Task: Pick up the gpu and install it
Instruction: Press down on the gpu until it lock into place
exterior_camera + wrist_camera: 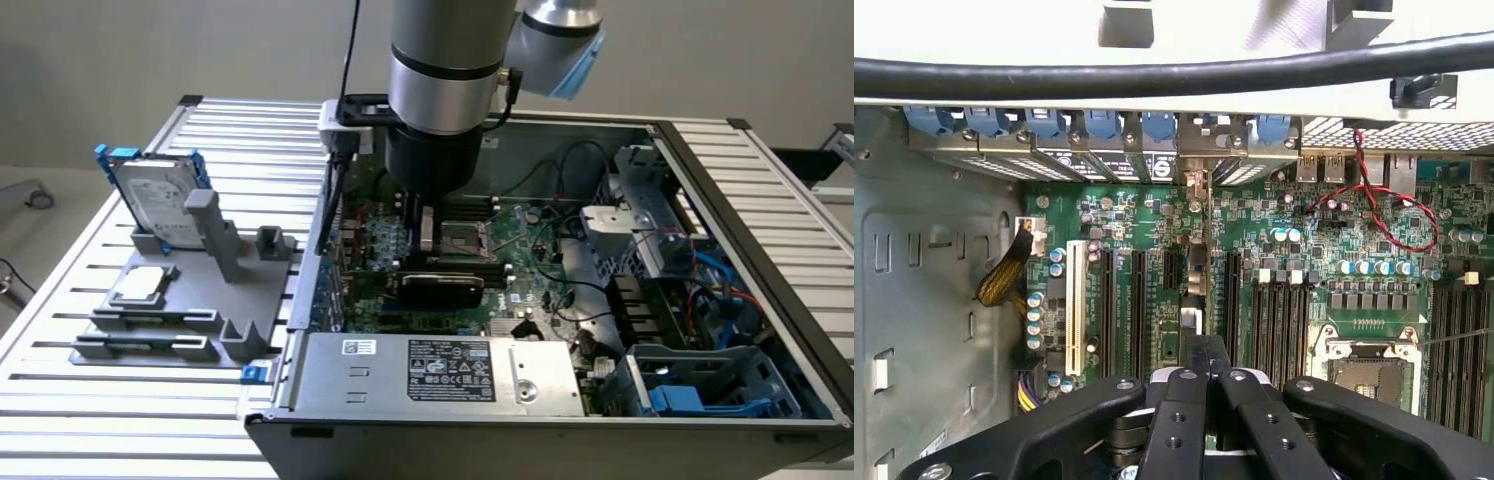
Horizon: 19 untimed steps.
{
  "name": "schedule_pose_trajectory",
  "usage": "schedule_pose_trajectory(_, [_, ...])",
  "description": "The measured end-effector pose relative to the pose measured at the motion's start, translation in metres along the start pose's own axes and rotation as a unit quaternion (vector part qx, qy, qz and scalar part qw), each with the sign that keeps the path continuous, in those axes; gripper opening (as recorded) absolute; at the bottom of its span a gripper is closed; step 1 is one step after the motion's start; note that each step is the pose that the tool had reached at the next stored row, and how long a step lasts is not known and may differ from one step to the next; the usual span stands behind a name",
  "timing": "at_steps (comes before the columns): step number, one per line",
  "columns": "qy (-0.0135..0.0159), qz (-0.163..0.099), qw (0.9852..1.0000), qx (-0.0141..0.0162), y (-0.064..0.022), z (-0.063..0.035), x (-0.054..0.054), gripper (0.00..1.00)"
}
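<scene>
An open computer case is seen on a slatted metal tabletop, with the arm reaching down into it from above. The tool is lowered over the green motherboard, close to the empty CPU socket.

The gpu is seen in the exterior view as a slim black card with a rounded, glossy shroud, standing on edge just below the tool and lying across the board. In the wrist view the gpu is viewed end-on: a thin upright strip is shown, running from between the black fingers toward the rear bracket slots, in line with the long black expansion slots. Whether its edge is fully seated in a slot cannot be told.

The tool is drawn almost together, its fingers pressed against the card on both sides, so the card is gripped.

On the exterior view's left, a grey fixture is placed on the tabletop beside the case; a silver hard drive in a blue frame is held upright in it, and a small square silver chip is laid on it. A silver power supply with a label is mounted at the near end of the case.
</scene>
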<state>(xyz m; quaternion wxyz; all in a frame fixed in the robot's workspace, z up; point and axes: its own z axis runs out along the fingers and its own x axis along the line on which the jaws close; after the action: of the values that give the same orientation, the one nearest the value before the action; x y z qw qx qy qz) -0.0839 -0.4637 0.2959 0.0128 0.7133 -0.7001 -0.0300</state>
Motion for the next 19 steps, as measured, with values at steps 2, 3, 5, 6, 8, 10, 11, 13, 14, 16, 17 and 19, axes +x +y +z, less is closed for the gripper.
schedule_pose_trajectory(2, [0.0000,0.000,1.0000,0.0000,0.0000,0.0000,0.000,0.11])
schedule_pose_trajectory(3, [0.0000,0.000,1.0000,0.0000,0.0000,0.0000,0.000,0.11])
schedule_pose_trajectory(5, [0.0000,0.000,1.0000,0.0000,0.0000,0.0000,0.000,0.11])
schedule_pose_trajectory(6, [0.0001,0.000,1.0000,0.0006,0.0000,0.0004,0.000,0.11])
schedule_pose_trajectory(8, [0.0001,0.000,1.0000,0.0032,-0.0003,0.0034,-0.001,0.11])
schedule_pose_trajectory(10, [0.0003,0.000,1.0000,0.0049,-0.0004,0.0069,-0.003,0.11])
schedule_pose_trajectory(11, [0.0002,-0.001,1.0000,0.0054,-0.0005,0.0088,-0.004,0.11])
schedule_pose_trajectory(13, [0.0001,-0.001,1.0000,0.0063,0.0008,0.0128,-0.006,0.11])
schedule_pose_trajectory(14, [0.0000,-0.001,1.0000,0.0067,0.0020,0.0147,-0.007,0.11])
schedule_pose_trajectory(16, [0.0001,-0.001,1.0000,0.0071,0.0045,0.0184,-0.007,0.11])
schedule_pose_trajectory(17, [0.0001,-0.001,1.0000,0.0071,0.0049,0.0202,-0.008,0.11])
schedule_pose_trajectory(19, [0.0001,-0.001,1.0000,0.0071,0.0048,0.0230,-0.008,0.11])
